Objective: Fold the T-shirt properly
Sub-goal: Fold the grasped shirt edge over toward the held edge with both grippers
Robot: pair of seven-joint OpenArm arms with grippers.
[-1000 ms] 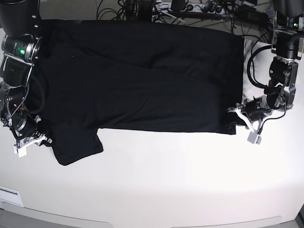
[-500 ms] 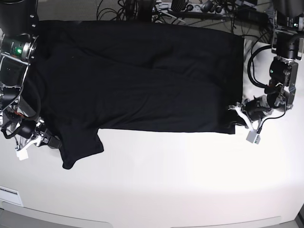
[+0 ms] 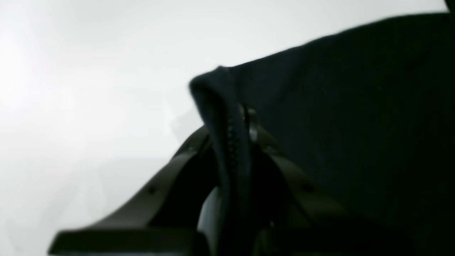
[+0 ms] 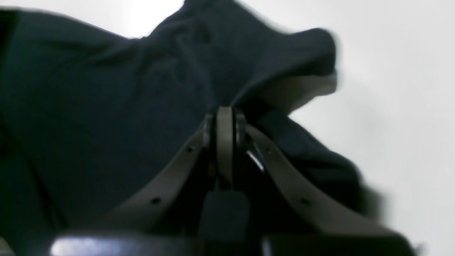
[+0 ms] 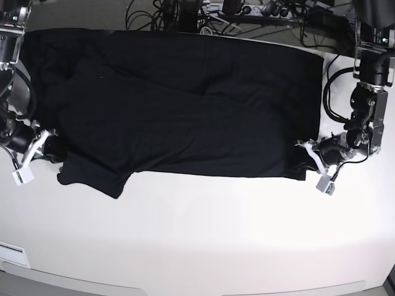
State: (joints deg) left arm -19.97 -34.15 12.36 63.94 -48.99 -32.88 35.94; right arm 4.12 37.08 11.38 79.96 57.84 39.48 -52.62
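Black T-shirt [image 5: 185,117] lying spread on the white table [image 5: 203,240], long axis running side to side, sleeve trailing toward the near-left, left gripper [image 5: 307,154] pinching its hem corner, right gripper [image 5: 48,147] clamping the sleeve edge

Plain black T-shirt [image 5: 185,111] (no print showing) on white table [image 5: 203,234].
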